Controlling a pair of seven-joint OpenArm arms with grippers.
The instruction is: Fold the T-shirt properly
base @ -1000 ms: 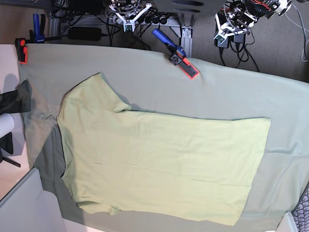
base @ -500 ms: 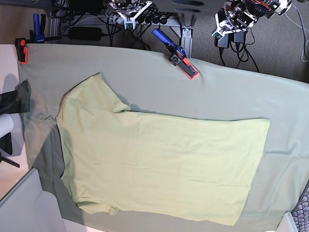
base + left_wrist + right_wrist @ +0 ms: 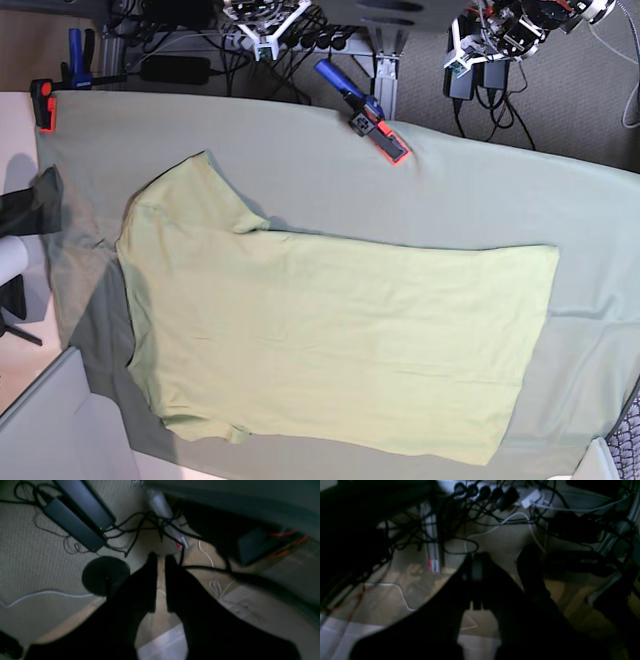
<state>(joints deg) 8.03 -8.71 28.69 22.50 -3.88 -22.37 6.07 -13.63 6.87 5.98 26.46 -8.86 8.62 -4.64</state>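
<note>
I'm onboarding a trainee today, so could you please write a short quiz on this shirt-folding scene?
1. True or false: the T-shirt lies spread flat on the tablecloth.
2. Which is touching the shirt? A left end effector; B right end effector; C neither.
3. Fill in: the blue and orange clamp grips the cloth's ____ edge in the base view.

Key: 1 true; 2 C; 3 top.

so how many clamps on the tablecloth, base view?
3: a blue-handled clamp on the far edge near the middle, an orange clamp at the far left corner, a blue clamp beside it. Others may be hidden.
</note>
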